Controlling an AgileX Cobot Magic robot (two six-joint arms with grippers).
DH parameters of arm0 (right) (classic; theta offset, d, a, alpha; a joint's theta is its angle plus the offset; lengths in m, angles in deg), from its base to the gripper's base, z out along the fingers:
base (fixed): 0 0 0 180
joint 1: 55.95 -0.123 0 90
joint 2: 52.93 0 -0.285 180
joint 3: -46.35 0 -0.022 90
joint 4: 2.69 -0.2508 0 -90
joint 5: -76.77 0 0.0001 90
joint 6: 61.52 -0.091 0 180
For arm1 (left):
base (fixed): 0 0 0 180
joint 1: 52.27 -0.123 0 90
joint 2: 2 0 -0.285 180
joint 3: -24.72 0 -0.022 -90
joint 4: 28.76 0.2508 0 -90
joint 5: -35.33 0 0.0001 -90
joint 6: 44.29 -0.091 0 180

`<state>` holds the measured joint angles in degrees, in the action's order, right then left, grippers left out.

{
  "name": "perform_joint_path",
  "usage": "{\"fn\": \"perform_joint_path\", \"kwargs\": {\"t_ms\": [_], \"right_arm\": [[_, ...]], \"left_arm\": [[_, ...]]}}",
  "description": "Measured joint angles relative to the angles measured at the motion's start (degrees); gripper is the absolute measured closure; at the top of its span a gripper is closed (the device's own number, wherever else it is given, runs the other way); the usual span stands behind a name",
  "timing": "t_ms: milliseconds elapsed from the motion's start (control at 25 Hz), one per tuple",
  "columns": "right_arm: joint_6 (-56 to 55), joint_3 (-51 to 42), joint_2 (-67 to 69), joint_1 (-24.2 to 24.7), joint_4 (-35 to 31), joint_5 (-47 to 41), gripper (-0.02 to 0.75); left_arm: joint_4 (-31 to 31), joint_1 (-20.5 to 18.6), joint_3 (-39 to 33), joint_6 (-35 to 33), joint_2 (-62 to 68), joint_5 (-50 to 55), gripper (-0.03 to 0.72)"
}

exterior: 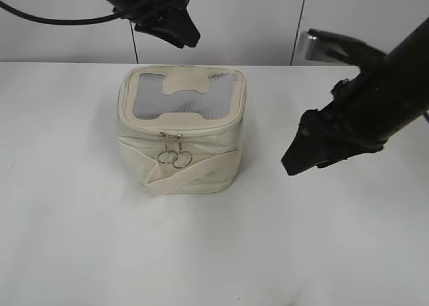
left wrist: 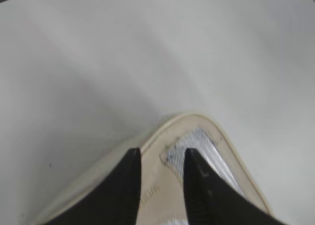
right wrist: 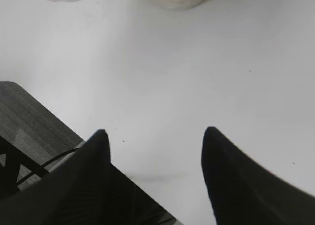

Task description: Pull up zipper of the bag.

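A small cream bag (exterior: 182,128) stands on the white bench (exterior: 80,239). Its zipper (exterior: 175,133) sliders hang free at the front rim. The left pincer (left wrist: 161,158) hovers part-open over the bag's back edge; the right pincer (right wrist: 155,136), open and empty, waits apart. The pull is done, it seems.

The bag (exterior: 181,128) is set on the table (exterior: 67,219), below and just in front of the left gripper (exterior: 175,26), whose fingers (left wrist: 118,190) are seen over the bag's top corner. The zipper (exterior: 174,133) pulls are hung on the bag's near side. The right gripper (exterior: 295,164) is held to the right of the bag, apart from it, above bare table, its fingers spread.
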<state>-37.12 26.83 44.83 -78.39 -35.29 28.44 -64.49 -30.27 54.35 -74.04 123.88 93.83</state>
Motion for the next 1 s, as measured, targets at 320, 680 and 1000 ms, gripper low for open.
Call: {"fn": "perform_joint_path", "kwargs": {"t_ms": [320,680,1000], "right_arm": [[-9.58,-9.99,-21.83,0.0,10.54,-3.84,0.267],[-15.98,-22.04,-54.69,0.0,16.77,-11.31,0.15],[-19.07,-26.43,-76.75,0.0,23.04,-16.68,0.146]], "left_arm": [[8.6,0.0,-29.96,7.03,-28.93,-7.47,0.449],[28.52,0.0,-56.43,22.91,-80.0,3.0,0.359],[35.73,0.0,-69.02,31.55,-114.28,8.96,0.161]]}}
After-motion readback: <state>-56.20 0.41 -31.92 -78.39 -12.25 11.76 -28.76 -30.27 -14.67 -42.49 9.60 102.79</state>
